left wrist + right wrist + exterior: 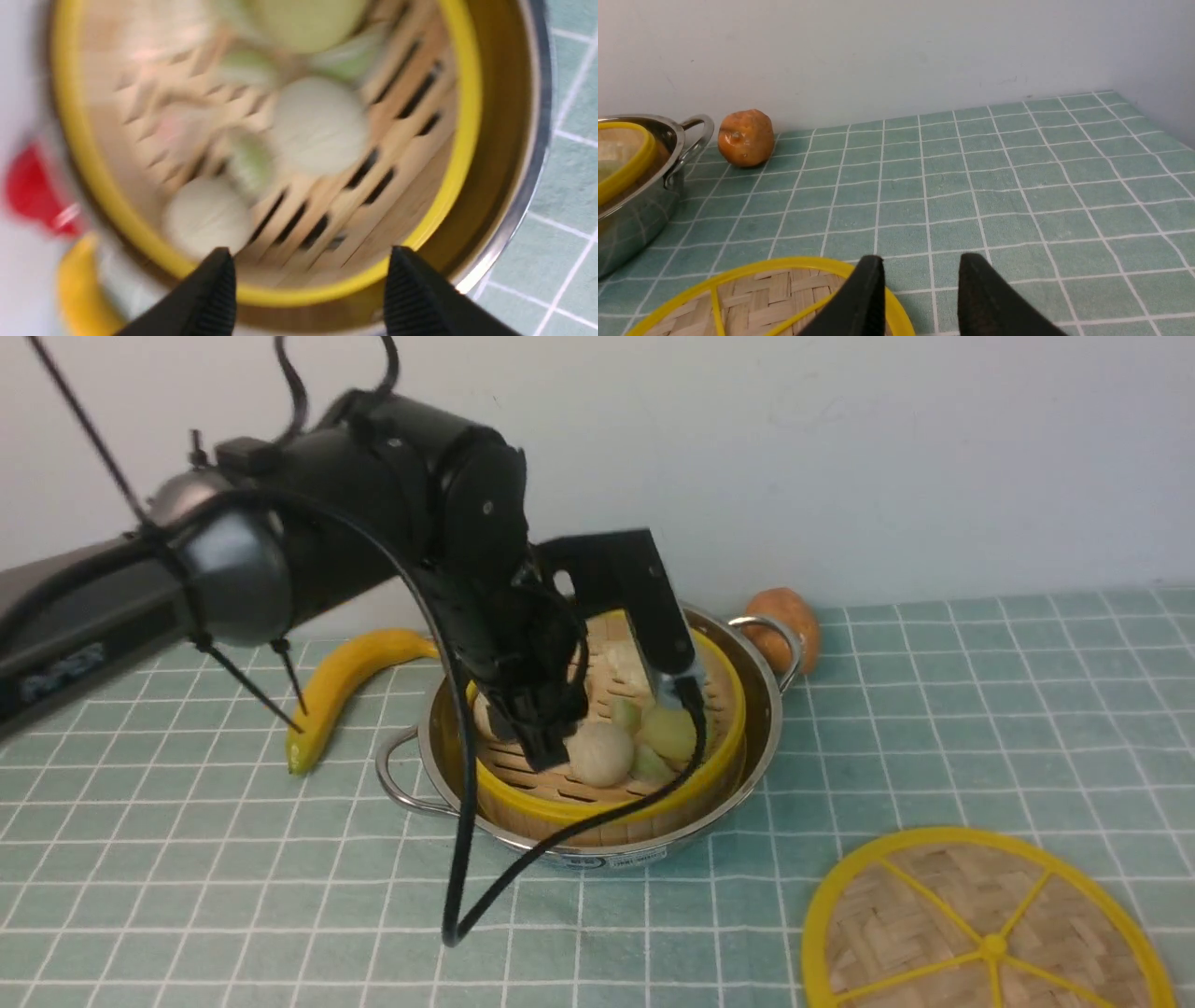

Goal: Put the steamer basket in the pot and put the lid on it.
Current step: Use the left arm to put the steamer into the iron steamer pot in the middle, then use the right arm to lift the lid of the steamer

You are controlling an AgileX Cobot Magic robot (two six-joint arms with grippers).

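A green tiled counter (980, 709) with white grid lines fills the scene and runs back to a pale wall. The black left arm (280, 551) is the biggest thing over it, reaching in from the left and bending down above the middle of the counter, with a black cable looping off it toward the near side.

The pot (644, 857) stands mid-counter, shiny steel, with one wire handle at its near left and one at its far right. The steamer basket (731, 714) sits inside the pot, and its yellow rim shows above the steel edge on the near side. The left wrist view, which is blurred, shows the same basket (462, 140) ringed by the pot's wall (537, 140).

The lid (934, 915) lies flat at the near right, well apart from the pot and partly cut off by the frame's edge.

The left claw (611, 709) hangs above the basket with its fingers spread wide, pinching nothing. The right claw (920, 289) appears only in its own wrist view. Its fingers stand apart and empty, well above the counter.

A yellow banana (345, 681) lies left of the pot. A brown potato (794, 616) rests by the wall, just beyond the pot's far right handle. Pale buns (600, 754) and greenish dumplings sit on the basket's slatted floor.
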